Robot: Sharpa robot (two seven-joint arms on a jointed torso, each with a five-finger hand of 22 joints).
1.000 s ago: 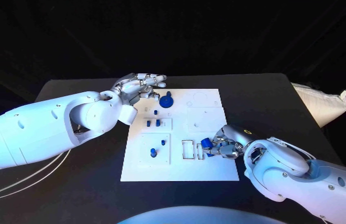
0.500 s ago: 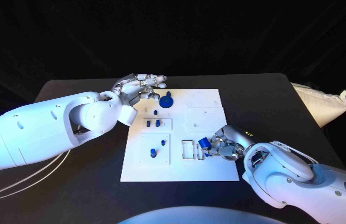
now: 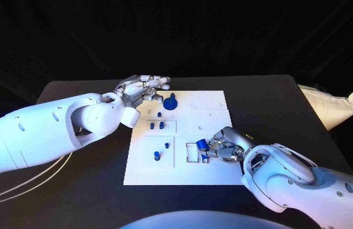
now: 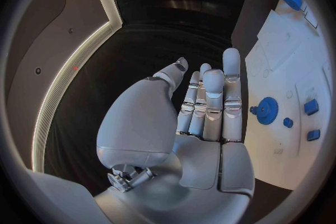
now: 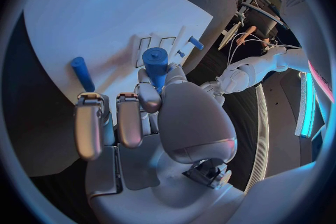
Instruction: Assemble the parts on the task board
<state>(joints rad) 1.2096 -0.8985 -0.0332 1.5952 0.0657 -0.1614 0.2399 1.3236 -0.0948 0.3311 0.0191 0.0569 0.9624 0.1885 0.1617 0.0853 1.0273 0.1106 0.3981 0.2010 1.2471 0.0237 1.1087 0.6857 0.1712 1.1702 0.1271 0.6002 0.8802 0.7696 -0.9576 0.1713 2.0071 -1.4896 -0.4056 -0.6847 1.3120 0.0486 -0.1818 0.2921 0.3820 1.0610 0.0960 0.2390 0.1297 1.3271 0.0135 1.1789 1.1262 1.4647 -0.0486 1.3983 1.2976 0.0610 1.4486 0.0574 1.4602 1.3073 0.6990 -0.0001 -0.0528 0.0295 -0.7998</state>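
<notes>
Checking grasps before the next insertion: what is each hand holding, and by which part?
The right hand pinches a blue cylindrical part by its lower end, its top free. The left hand holds nothing, fingers extended beside the task board.

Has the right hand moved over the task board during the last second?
Yes. The right hand, holding a blue part, has shifted toward the robot's left, over the task board's rectangular slots.

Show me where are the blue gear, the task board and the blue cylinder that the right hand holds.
blue gear (image 3: pixel 170 105): head view, middle of its round face.
task board (image 3: pixel 221 175): head view, bare white corner nearest the right arm.
blue cylinder (image 5: pixel 155 60): right wrist view, its round end above the fingers.
right hand (image 5: pixel 150 123): right wrist view, its palm.
</notes>
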